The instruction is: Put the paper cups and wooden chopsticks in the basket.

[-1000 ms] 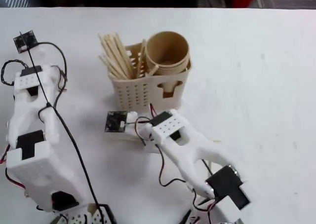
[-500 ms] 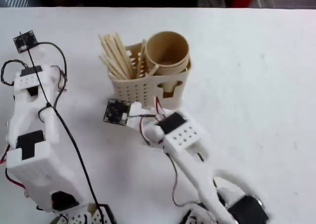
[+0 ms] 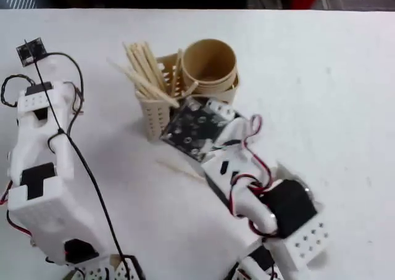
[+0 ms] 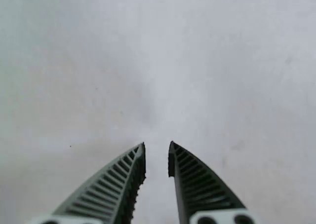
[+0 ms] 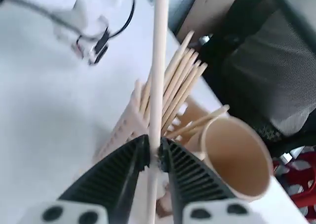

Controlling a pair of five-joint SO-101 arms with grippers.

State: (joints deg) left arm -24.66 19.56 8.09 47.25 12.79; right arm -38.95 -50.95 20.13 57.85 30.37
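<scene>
- Several pale wooden chopsticks [image 3: 143, 61] stand fanned in one end of the cream, perforated basket [image 3: 154, 116] in the high view. Tan paper cups [image 3: 210, 63] sit nested at the other end. My right arm [image 3: 247, 187] leans over the basket's front, and one chopstick [image 3: 139, 81] slants across the bundle.
- Left wrist view: my left gripper [image 4: 156, 145] hangs over the bare white table [image 4: 197, 61], its ribbed fingers narrowly parted with nothing between them.
- Right wrist view: my right gripper [image 5: 157, 152] pinches that single smooth, light chopstick [image 5: 159, 61] just above the basket [image 5: 123, 128], with the bundle and the cups [image 5: 237, 157] beyond it.
</scene>
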